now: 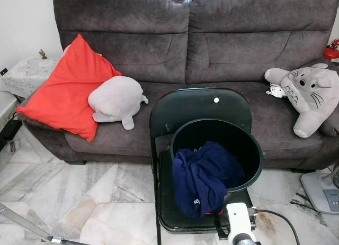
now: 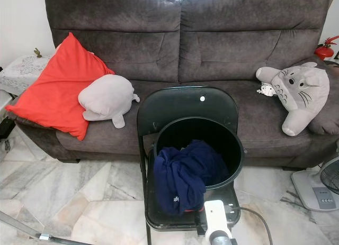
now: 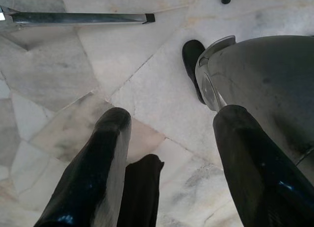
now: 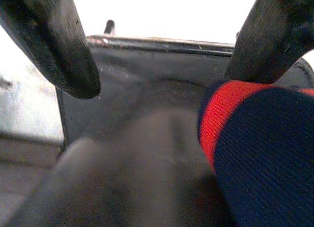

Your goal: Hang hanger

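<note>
A dark grey sofa (image 1: pixel 222 38) carries a red cushion (image 1: pixel 66 89), a grey plush (image 1: pixel 115 99) and a grey cat-like toy (image 1: pixel 307 91); before it a black folding chair (image 1: pixel 198 110) bears an upright black bin (image 1: pixel 238 144), mouth up, with a navy garment (image 1: pixel 201 176) spilling out. The right arm reaches low at the chair's front edge, its right tool (image 4: pixel 162 55) spread apart and clasping nothing, one finger touching the garment's red-striped hem. The left tool (image 3: pixel 169 138) hangs released over the marble floor (image 1: pixel 79 192); I see no hanger.

A black folding chair (image 1: pixel 198 110) stands on marble floor (image 1: pixel 79 197) — a black bucket (image 1: pixel 249 150) stands upright on its seat.
</note>
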Controlling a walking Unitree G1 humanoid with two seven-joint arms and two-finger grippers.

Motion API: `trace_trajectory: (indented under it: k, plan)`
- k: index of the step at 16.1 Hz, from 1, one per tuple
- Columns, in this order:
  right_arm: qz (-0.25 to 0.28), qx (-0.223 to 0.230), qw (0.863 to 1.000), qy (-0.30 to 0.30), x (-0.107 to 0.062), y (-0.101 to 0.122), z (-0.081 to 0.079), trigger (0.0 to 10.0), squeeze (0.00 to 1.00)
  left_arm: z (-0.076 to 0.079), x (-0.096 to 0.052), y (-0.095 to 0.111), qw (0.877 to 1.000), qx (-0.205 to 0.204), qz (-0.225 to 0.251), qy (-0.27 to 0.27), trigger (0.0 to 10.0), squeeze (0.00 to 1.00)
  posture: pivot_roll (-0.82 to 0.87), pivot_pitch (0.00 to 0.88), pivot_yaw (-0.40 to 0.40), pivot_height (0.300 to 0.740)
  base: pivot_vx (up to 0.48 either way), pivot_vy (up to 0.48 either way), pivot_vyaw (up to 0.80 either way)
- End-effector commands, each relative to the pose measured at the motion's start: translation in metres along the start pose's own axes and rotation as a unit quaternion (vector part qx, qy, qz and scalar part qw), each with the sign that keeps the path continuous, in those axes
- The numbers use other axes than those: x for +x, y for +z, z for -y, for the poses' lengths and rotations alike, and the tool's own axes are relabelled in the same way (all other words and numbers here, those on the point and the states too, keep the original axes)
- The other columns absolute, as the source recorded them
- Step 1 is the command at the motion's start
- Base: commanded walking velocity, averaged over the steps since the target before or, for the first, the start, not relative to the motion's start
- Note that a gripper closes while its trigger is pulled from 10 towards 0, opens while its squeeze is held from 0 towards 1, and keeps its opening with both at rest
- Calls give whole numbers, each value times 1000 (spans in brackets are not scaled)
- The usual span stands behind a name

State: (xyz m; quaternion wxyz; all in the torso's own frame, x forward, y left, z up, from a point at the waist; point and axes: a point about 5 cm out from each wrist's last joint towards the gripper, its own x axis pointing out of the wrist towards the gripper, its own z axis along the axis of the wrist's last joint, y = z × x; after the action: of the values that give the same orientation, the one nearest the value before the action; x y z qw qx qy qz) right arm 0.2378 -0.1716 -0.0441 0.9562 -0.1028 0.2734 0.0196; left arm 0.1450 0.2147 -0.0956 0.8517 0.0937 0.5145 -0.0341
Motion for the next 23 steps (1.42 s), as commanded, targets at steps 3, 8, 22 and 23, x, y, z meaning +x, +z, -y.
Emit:
trace_trajectory:
  k: [3,8,22,23]
  plan:
    - [29,-17,999,21,-3,2,-10,10000,0,-3,-1,-8,1000,11,-16,4,10000,0,-25,84,64,740,0,0,0]
    - [103,-35,994,21,-6,17,-7,10000,0,-2,-1,-8,1000,14,-16,2,10000,0,-67,82,41,740,0,0,0]
    - [221,-101,970,1,-65,36,1,10000,0,2,0,-5,1000,28,-13,-5,10000,0,-119,63,16,740,0,0,0]
    - [224,-105,969,-13,-66,41,5,10000,0,2,0,-5,999,28,-13,-6,10000,0,-120,63,16,740,0,0,0]
